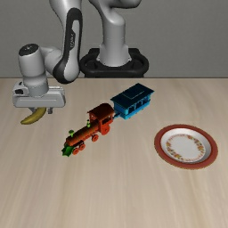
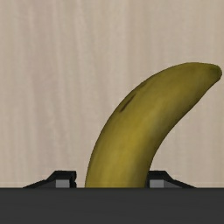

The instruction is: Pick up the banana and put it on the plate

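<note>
- The gripper is not yet holding the banana [image 1: 34, 117]; its two fingers stand open around the fruit (that is how it looks in the wrist view, where there is a gap between the left fingertip [image 2: 63, 179] and the thick end).
- The banana is well apart from the plate [image 1: 161, 144], off toward the exterior view's left of it.
- I think the job now is to grip it and carry it over. Lift it high first, because the toy train [image 1: 87, 129] and its blue wagon [image 1: 132, 101] stand between the banana and the plate.
- Hold the squeeze firm, since a banana is round and smooth and could slip or swing.
- Lower it over the middle of the plate, then let go, so it does not roll off the rim.
- The table [image 1: 116, 200] is flat, pale wood. Past its far edge, away from the plate, the room is plain and pale.
</note>
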